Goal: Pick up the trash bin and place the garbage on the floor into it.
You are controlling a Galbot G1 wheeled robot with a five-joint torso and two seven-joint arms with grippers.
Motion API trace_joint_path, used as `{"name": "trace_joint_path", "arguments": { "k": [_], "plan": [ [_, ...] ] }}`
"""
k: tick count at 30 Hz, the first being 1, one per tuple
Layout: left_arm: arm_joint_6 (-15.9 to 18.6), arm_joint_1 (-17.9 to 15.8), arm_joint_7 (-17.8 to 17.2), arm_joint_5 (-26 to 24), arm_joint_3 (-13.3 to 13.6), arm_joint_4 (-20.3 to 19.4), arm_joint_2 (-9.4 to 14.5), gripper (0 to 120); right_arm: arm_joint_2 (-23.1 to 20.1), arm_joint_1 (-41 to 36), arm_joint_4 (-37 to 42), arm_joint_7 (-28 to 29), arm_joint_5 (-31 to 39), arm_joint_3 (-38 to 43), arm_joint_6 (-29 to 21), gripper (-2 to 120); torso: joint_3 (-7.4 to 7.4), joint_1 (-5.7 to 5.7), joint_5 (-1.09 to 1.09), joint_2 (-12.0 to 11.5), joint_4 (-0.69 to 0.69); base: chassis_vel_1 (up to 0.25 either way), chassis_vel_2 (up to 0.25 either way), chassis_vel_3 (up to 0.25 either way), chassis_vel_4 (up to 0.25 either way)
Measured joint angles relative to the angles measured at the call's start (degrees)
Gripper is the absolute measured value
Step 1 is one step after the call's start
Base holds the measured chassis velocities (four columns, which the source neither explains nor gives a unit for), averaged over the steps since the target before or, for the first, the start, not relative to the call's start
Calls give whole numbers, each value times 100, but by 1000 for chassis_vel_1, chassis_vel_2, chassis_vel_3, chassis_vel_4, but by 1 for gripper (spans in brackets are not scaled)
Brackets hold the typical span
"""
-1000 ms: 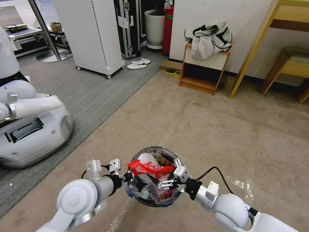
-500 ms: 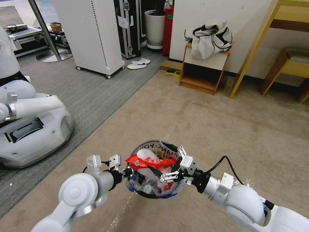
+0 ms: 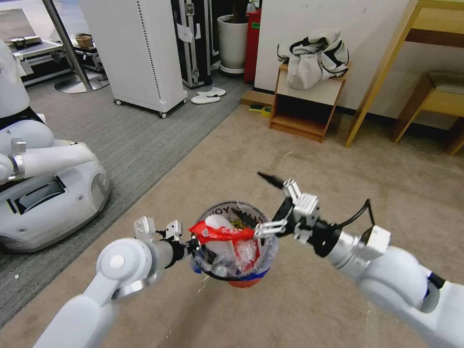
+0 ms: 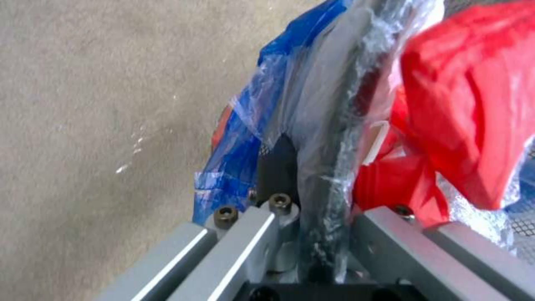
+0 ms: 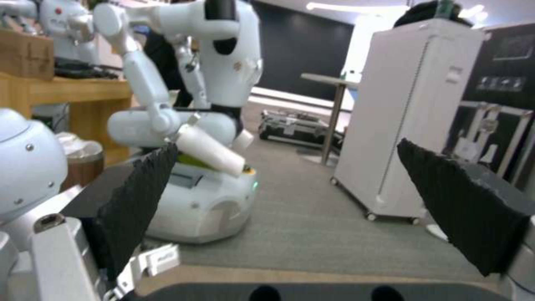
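Holding the trash bin (image 3: 235, 241) level by its left rim, left gripper (image 3: 193, 247) clamped; right gripper (image 3: 270, 203) spread, empty, just right; steady needed, heaped garbage (image 3: 221, 234) loose.

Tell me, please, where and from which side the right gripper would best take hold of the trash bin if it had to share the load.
Probably the rim of the trash bin on its right side, opposite the left gripper, which is clamped on the left rim. The wall is thin enough to pinch, with one finger inside and one outside. The right gripper is open above that edge; the red wrapper lies across the top.
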Motion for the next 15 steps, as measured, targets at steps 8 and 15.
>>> {"name": "trace_joint_path", "arguments": {
  "k": [8,15],
  "plan": [
    [-334,-675,-1020,-809,77,433,-265,0,156,-101,-138,-67,244,542,0,100,0,0,-1,0,-2,0,0,0,0],
    [-505,-995,-1306,-796,232,906,-410,0,379,-241,-341,-152,231,749,6,100,0,0,0,1,0,0,0,0,0]
  ]
}}
